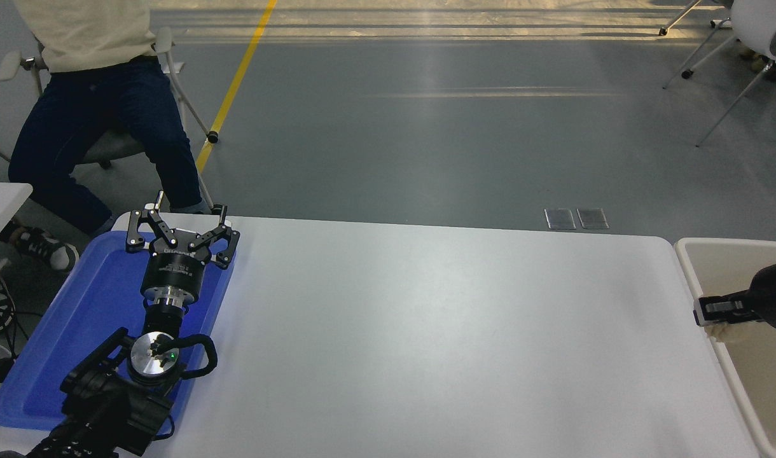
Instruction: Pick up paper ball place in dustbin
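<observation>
The paper ball shows as a tan lump just under my right gripper, which is shut on it. The gripper comes in from the right edge and holds the ball above the left rim of the cream dustbin, partly over its inside. Most of the ball is hidden by the gripper. My left gripper is open and empty, parked over the blue tray at the lower left.
The blue tray lies at the table's left edge under the left arm. A person sits on a chair beyond the table's far left corner. The white table spans the middle.
</observation>
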{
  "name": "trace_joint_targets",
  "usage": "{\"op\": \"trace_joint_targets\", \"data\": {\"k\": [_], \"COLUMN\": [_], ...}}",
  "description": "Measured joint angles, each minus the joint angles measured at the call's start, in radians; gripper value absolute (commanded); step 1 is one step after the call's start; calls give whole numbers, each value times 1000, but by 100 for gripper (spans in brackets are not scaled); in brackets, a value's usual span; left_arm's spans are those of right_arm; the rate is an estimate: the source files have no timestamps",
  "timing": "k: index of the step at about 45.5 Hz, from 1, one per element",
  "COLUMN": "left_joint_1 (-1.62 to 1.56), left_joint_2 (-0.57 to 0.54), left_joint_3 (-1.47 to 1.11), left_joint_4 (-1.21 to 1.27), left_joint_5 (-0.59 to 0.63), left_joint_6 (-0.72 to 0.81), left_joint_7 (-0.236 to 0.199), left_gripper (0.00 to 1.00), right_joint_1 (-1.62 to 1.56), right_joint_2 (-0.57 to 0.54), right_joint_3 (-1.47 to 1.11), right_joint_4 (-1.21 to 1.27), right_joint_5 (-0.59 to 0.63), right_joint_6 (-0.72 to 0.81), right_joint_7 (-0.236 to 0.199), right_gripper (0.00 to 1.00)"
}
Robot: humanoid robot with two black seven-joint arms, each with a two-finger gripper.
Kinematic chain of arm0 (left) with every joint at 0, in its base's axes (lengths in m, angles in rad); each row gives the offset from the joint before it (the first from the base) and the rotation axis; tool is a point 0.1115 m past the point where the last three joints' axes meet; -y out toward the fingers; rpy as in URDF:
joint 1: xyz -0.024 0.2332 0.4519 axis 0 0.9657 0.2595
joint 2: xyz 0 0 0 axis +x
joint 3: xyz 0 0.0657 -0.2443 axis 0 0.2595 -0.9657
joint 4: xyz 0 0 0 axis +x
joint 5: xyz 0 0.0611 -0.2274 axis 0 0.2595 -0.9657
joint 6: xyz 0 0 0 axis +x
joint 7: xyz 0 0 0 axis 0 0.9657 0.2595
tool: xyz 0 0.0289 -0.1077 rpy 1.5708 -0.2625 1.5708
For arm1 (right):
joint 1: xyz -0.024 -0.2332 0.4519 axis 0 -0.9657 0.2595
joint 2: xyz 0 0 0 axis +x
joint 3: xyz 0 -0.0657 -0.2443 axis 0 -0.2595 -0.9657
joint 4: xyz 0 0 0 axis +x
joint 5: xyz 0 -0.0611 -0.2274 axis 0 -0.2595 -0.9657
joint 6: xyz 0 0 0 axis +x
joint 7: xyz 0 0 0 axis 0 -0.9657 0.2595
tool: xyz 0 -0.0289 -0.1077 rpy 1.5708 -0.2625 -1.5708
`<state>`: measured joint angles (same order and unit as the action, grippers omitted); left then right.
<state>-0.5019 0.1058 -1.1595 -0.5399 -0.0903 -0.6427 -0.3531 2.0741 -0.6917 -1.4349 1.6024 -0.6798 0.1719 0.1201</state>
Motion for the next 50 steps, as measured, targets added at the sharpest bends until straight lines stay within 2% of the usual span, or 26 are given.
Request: {"op": "trace_joint_targets", "data": {"k": [18,50], "left_joint_1": [0,0], "left_joint_2": [1,2], "left_joint_3": [0,0], "left_joint_4": [0,0], "left_joint_5": [0,0], "left_joint_6": [0,0], "left_joint_7": [0,0], "left_gripper": [100,100], "right_joint_1": [145,216], "right_joint_2": [57,92], "right_joint_3": [-23,-33], "right_joint_4": [41,47], "right_joint_5": [34,94], "right_joint_6": [110,138], "right_joint_7": [15,26], "right_gripper": [0,0]}}
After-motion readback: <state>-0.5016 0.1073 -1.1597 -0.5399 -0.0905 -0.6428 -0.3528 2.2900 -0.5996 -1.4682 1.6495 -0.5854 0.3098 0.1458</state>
